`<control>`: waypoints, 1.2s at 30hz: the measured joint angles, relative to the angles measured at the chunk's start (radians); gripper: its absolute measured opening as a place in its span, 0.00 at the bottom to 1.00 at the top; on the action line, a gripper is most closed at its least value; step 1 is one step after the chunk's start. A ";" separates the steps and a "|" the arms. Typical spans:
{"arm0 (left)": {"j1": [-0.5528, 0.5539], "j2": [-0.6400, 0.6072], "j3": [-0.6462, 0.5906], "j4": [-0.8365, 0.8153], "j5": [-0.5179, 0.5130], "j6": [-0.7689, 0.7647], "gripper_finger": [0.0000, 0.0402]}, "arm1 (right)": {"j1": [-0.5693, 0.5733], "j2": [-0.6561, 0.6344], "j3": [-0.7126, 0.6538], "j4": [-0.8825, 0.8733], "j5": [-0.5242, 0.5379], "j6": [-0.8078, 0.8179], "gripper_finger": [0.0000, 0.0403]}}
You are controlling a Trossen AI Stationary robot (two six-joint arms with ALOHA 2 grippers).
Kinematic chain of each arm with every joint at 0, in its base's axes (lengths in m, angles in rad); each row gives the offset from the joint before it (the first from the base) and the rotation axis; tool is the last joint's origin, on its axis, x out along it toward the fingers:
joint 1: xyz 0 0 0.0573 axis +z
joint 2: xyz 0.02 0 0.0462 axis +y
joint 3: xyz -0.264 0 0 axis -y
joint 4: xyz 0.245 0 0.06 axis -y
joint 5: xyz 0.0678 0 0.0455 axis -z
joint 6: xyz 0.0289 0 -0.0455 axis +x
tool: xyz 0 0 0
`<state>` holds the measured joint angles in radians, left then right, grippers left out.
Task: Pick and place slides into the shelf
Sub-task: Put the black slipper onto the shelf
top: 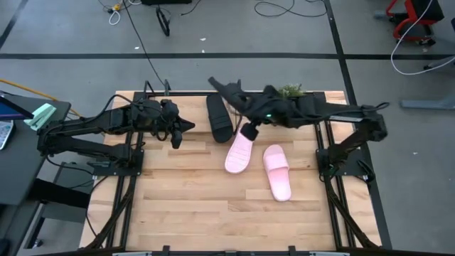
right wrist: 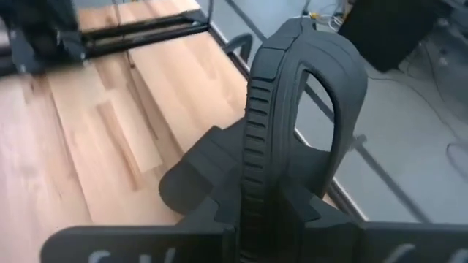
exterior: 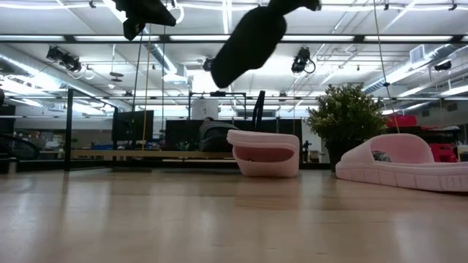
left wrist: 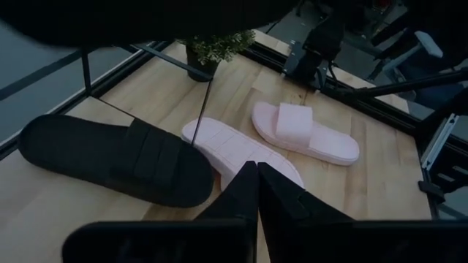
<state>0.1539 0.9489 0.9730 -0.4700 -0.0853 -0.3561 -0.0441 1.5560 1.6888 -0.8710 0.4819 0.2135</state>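
The right gripper (top: 229,88) hangs above the tabletop (top: 185,199) toward its far edge, at about twelve o'clock from the tabletop's middle; its fingers are clenched on a black slide (right wrist: 292,109), lifted clear of the wood and held on edge, sole side showing ribbed along the rim; in the low view the same slide (exterior: 248,40) hangs tilted in the air. A second black slide (top: 219,117) lies flat on the tabletop just beside it, at about nine o'clock from the gripper. Two pink slides rest nearer the middle: one (top: 239,152) lies at about five o'clock from the flat black slide, close to it; the other (top: 278,171) lies at about four o'clock from the first, apart from it. The shelf's thin black bars (left wrist: 146,55) run along the far edge near a small potted plant (top: 289,91). The left gripper (top: 179,134) waits at about nine o'clock from the black slide on the wood, its fingers (left wrist: 241,193) pressed together on nothing.
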 joint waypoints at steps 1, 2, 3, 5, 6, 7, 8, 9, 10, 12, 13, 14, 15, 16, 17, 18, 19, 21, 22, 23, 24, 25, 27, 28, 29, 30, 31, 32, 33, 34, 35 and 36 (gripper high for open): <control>0.000 0.000 0.000 -0.002 0.000 0.000 0.02 | 0.000 0.031 0.033 -0.020 -0.002 -0.020 0.11; 0.000 0.000 0.000 -0.006 0.000 0.001 0.02 | 0.000 0.058 0.063 -0.039 -0.001 -0.037 0.11; 0.000 0.000 0.000 -0.014 0.000 0.001 0.02 | 0.000 0.085 0.091 -0.054 0.004 -0.054 0.11; 0.000 0.000 0.000 -0.036 -0.001 0.001 0.02 | -0.002 0.138 0.149 -0.079 0.026 -0.088 0.11; 0.000 0.000 -0.001 -0.044 -0.006 0.001 0.03 | -0.005 0.163 0.175 -0.090 0.034 -0.100 0.11; 0.000 0.000 -0.001 -0.054 -0.016 0.001 0.04 | -0.006 0.187 0.203 -0.102 0.043 -0.108 0.11; 0.000 0.000 -0.001 -0.063 -0.028 0.001 0.04 | -0.007 0.208 0.229 -0.115 0.049 -0.115 0.11; 0.000 0.000 -0.001 -0.070 -0.042 0.001 0.05 | -0.008 0.231 0.253 -0.126 0.054 -0.128 0.11; 0.000 0.000 -0.001 -0.080 -0.057 0.001 0.05 | -0.009 0.250 0.276 -0.134 0.057 -0.144 0.11; 0.000 0.000 -0.001 -0.090 -0.097 0.001 0.05 | -0.009 0.283 0.311 -0.145 0.056 -0.178 0.11; 0.000 0.000 -0.001 -0.091 -0.117 0.001 0.04 | -0.009 0.297 0.325 -0.150 0.054 -0.199 0.11; 0.000 0.000 -0.001 -0.091 -0.131 0.002 0.04 | -0.008 0.311 0.339 -0.155 0.055 -0.224 0.11; 0.000 0.000 -0.001 -0.091 -0.143 0.003 0.03 | -0.008 0.323 0.350 -0.163 0.064 -0.243 0.11; 0.000 0.000 -0.001 -0.092 -0.149 0.004 0.03 | -0.008 0.335 0.361 -0.176 0.075 -0.261 0.11; 0.000 0.000 -0.001 -0.093 -0.151 0.009 0.02 | -0.007 0.347 0.368 -0.191 0.082 -0.280 0.11; 0.000 0.000 -0.001 -0.097 -0.151 0.021 0.02 | -0.008 0.356 0.369 -0.202 0.085 -0.296 0.11; 0.000 0.000 -0.001 -0.104 -0.151 0.027 0.02 | -0.009 0.364 0.369 -0.211 0.086 -0.304 0.11; 0.000 0.000 -0.001 -0.116 -0.151 0.028 0.03 | -0.015 0.381 0.369 -0.218 0.086 -0.319 0.11; 0.000 0.000 -0.001 -0.120 -0.152 0.029 0.03 | -0.016 0.389 0.369 -0.221 0.086 -0.321 0.11; 0.001 0.000 -0.001 -0.128 -0.156 0.029 0.04 | -0.019 0.397 0.369 -0.224 0.086 -0.324 0.11; 0.002 0.000 -0.001 -0.137 -0.161 0.030 0.05 | -0.022 0.404 0.369 -0.225 0.086 -0.326 0.11; 0.002 0.000 -0.001 -0.146 -0.165 0.030 0.05 | -0.025 0.412 0.369 -0.223 0.085 -0.327 0.11; 0.002 0.000 -0.001 -0.159 -0.179 0.031 0.06 | -0.028 0.422 0.369 -0.216 0.084 -0.328 0.11; 0.002 0.000 -0.001 -0.165 -0.189 0.031 0.07 | -0.030 0.426 0.369 -0.208 0.084 -0.327 0.11; 0.002 0.000 -0.001 -0.169 -0.198 0.031 0.07 | -0.033 0.427 0.369 -0.198 0.079 -0.326 0.11; 0.002 0.000 -0.001 -0.171 -0.209 0.032 0.07 | -0.032 0.427 0.368 -0.187 0.068 -0.323 0.11; 0.003 0.000 -0.001 -0.171 -0.217 0.041 0.07 | -0.033 0.427 0.368 -0.174 0.059 -0.320 0.11; 0.007 0.000 -0.001 -0.171 -0.222 0.058 0.07 | -0.033 0.427 0.368 -0.162 0.055 -0.319 0.11; 0.010 0.000 -0.001 -0.170 -0.224 0.081 0.07 | -0.033 0.427 0.368 -0.152 0.051 -0.315 0.11; 0.015 0.000 -0.001 -0.167 -0.226 0.102 0.07 | -0.032 0.427 0.368 -0.140 0.045 -0.313 0.11; 0.020 0.000 -0.001 -0.163 -0.226 0.125 0.07 | -0.032 0.427 0.368 -0.131 0.034 -0.312 0.11; 0.024 0.000 -0.001 -0.155 -0.226 0.155 0.07 | -0.032 0.427 0.368 -0.122 0.022 -0.311 0.11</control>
<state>0.1783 0.9487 0.9722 -0.6251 -0.3110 -0.2013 -0.0765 1.9827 2.0571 -0.9932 0.5042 -0.0979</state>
